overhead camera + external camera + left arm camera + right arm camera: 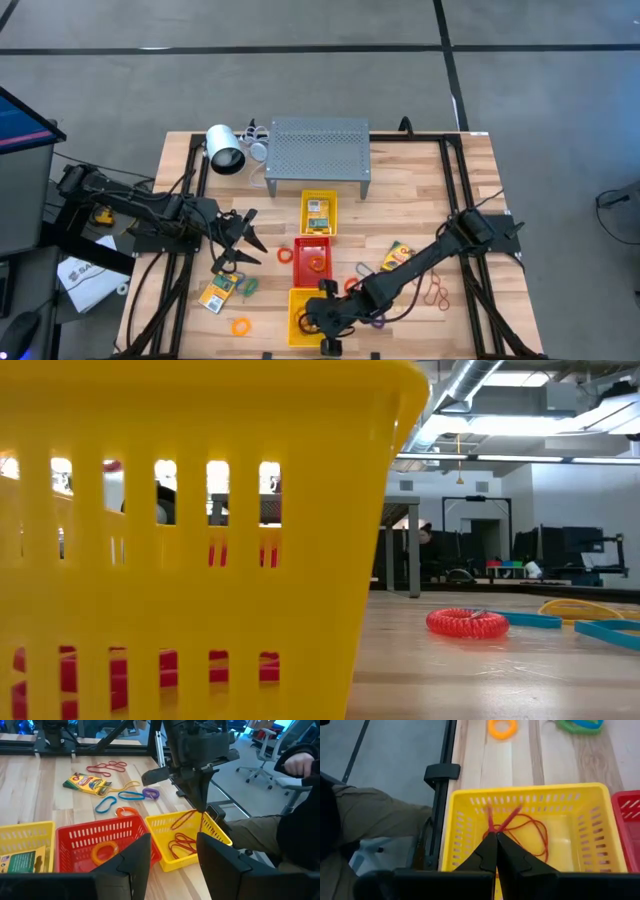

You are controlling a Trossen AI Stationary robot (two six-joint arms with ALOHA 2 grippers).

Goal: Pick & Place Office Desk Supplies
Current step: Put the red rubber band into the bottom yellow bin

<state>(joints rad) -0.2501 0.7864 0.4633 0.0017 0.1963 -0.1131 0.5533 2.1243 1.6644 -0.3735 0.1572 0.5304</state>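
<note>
From above, the right gripper (330, 345) hangs over the near yellow tray (297, 318), arm stretched low across the tabletop (420, 190); the left gripper (240, 250) waits beside the red tray (300, 246), jaws spread. The low view is yellow tray wall on the left, open tabletop on the right. From the left wrist, the red rubber band (185, 819) dangles limp from the pinched-shut jaws, more loops below. Right wrist: jaws pressed together on that band (512, 817). Featherweight and floppy, probably best nipped on a single strand.
</note>
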